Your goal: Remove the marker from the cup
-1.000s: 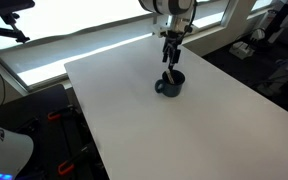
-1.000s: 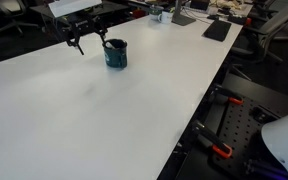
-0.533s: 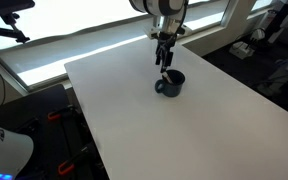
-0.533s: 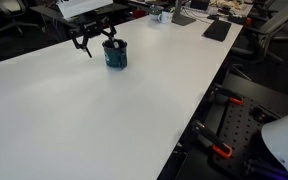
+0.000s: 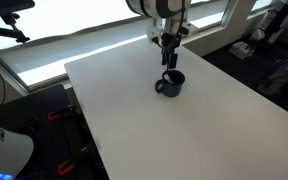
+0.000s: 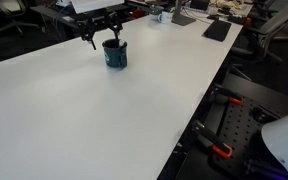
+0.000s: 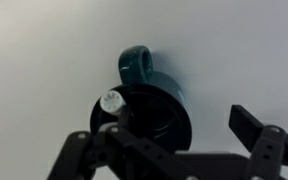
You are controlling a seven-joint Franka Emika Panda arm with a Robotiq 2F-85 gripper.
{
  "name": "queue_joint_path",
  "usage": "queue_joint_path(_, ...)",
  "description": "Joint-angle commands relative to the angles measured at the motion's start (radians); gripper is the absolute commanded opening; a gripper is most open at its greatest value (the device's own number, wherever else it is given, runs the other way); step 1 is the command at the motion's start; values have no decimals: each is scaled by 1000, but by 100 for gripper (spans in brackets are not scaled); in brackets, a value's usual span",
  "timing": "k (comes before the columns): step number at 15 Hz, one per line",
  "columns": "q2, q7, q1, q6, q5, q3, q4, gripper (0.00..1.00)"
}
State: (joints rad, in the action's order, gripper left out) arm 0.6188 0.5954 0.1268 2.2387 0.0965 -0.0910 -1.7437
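The cup (image 5: 171, 84) is a dark mug standing on the white table (image 5: 204, 130); it also shows in an exterior view (image 6: 115, 54). The marker (image 5: 169, 69) stands in it and leans on the rim. In the wrist view I look straight down into the cup (image 7: 154, 108), its handle pointing up, and the marker's pale round end (image 7: 111, 100) sits at the rim's left. My gripper (image 5: 168, 56) hangs just above the cup, open and empty. Its right finger is outside the cup, the left one over the cup's mouth (image 7: 179, 128), close to the marker. It also shows above the cup in an exterior view (image 6: 104, 37).
The cup stands near the table's far edge by a window ledge (image 5: 84, 40). Dark flat items (image 6: 216, 30) lie at one end of the table. Black stands and cables (image 6: 229, 120) sit beside the table's long edge.
The open gripper has moved sideways from beside the cup to right over it. The cup has not moved, but the marker has shifted along the rim.
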Motion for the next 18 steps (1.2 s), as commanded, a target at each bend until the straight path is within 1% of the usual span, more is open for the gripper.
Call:
queue_joint_path(1, -66, 10, 12, 21, -12, -7, -79, 100)
queue_joint_path(3, -76, 16, 15, 12, -6, -11, -91, 100)
queue_joint_path(6, -80, 59, 41, -12, 56, -47, -96, 100)
queue_joint_path(11, -70, 142, 82, -44, 211, -107, -93, 100)
queue_joint_path(14, -63, 161, 84, -60, 273, -111, -85, 100)
queue_joint_path(18, -60, 141, 74, -47, 303, -96, -84, 100)
